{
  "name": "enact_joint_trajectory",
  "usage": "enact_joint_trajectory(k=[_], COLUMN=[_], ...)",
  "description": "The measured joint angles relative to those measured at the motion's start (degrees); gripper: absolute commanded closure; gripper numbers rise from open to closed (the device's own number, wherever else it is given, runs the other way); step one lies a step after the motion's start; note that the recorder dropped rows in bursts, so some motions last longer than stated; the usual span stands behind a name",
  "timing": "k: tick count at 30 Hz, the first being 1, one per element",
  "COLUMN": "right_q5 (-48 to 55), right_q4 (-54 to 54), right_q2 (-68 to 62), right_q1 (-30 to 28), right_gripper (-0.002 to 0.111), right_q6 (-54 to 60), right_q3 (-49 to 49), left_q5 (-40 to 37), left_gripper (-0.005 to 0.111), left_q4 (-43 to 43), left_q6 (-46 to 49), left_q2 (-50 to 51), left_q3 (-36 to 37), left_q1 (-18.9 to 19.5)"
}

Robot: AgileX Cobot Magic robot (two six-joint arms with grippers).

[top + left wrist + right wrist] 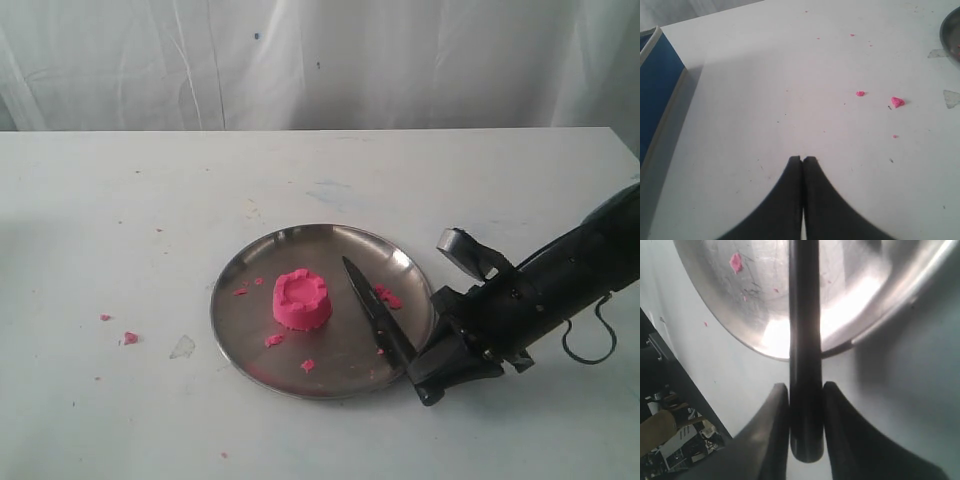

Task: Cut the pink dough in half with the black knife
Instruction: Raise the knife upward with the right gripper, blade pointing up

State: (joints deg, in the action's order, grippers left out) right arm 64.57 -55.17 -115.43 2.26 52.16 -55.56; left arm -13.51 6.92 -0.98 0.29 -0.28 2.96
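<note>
Here, a white bench [480, 190] carries a round steel plate [330, 238], with a pale curtain [300, 60] hanging behind it. Pink crumbs [130, 338] and a clear scrap [182, 347] lie on the bench left of the plate, and more crumbs dot the steel itself. A blue-sided object [657, 90] shows at the edge of the left wrist view, where the left fingers [785, 200] are pressed together over the bench, well apart from the plate. The black knife [378, 315] lies on the right part of the plate, its point toward the far rim and its handle reaching over the near right rim. The right fingers [767, 440] sit tight against both sides of that handle, pinching it just outside the rim. A strip of bare steel separates the blade from the pink dough [300, 299], which sits near the plate's middle, slightly left. It is a bright pink round lump, whole, with a notched rim and a hollowed top.
</note>
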Motion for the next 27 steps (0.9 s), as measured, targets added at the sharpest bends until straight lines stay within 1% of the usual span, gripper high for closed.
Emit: enact_joint_trajectory(k=[15,21,27], right_q5=[1.0,3.5,3.8], right_q4=[-0.3,-5.2,-6.0], right_q2=[1.1,9.9,25.6], right_q1=[0.0,0.0,0.1], right_gripper=[0.108,0.108,0.108], right_q6=[1.0,1.7,2.0], right_q3=[-1.6,-2.2,-2.3], left_q5=[0.0,0.0,0.0], left_gripper=[0.107,0.107,0.107], left_q4=[0.0,0.0,0.0], left_q6=[0.0,0.0,0.0], left_q2=[0.0,0.0,0.0], left_q3=[0.0,0.0,0.0], left_q1=[0.0,0.0,0.0])
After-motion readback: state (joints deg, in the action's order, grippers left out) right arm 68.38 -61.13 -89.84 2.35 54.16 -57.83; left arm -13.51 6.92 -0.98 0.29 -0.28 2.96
